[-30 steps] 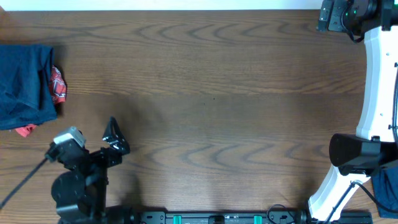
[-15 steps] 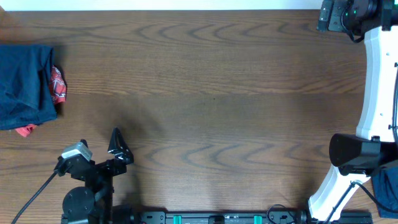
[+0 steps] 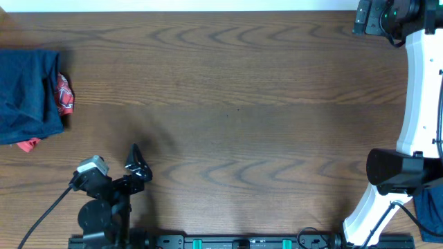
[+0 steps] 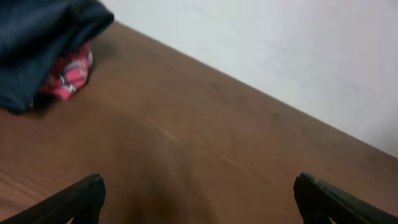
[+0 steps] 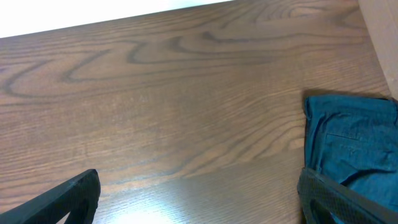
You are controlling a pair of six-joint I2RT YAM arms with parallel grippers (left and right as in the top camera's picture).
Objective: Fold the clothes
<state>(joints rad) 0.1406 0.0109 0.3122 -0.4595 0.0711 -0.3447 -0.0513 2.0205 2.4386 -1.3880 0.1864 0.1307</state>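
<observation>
A dark navy cloth garment [image 3: 28, 93] lies bunched at the table's far left edge, and also shows in the left wrist view [image 4: 43, 43]. My left gripper [image 3: 136, 164] is open and empty near the front edge, well apart from the garment; in the left wrist view [image 4: 199, 200] its fingers are spread over bare wood. My right gripper [image 3: 363, 19] is at the back right corner, open and empty [image 5: 199, 205]. A blue cloth [image 5: 351, 146] lies by its right finger in the right wrist view.
A red patterned cloth [image 3: 64, 93] pokes out from under the navy garment, and is seen in the left wrist view [image 4: 68, 71]. More blue cloth [image 3: 429, 207] sits beyond the right arm's base [image 3: 391, 173]. A black rail [image 3: 242, 242] runs along the front edge.
My left arm has drawn back toward the front edge and shifted slightly right. The right arm and the clothes have not moved.
</observation>
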